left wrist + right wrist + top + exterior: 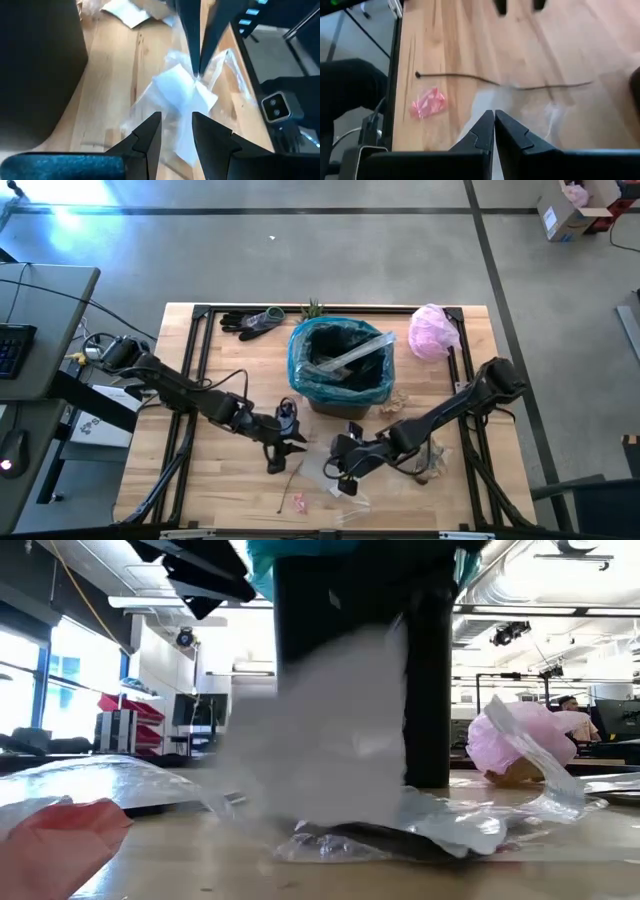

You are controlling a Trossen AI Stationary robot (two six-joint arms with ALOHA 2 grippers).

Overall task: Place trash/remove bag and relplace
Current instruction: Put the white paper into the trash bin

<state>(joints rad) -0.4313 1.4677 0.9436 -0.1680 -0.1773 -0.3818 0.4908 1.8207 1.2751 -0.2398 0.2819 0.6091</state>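
A black bin lined with the teal bag [338, 370] stands at the table's middle, and a long silvery wrapper [352, 354] lies in it. In front of it, my right gripper [347, 472] is shut on a clear plastic wrapper with a white paper piece [181, 95]. My left gripper [283, 452] faces it from the left, its fingers [150, 135] apart and the wrapper showing between them; whether they touch it I cannot tell. In the low view the wrapper [330, 730] rises as a pale sheet in front of the bin. My right gripper pinches the wrapper's upper edge [197, 76] between its two shut fingertips, coming slanting down from the table's right. The wrapper hangs below the fingers. Its lower end [390, 830] lies on the table.
A pink scrap [427, 104] and a thin dark stick [505, 82] lie near the front edge. More clear wrappers and brownish scraps [428, 462] lie at the right. A pale pink bag [433, 330], dark gloves [250, 322] and a small plant [312, 308] sit along the far edge.
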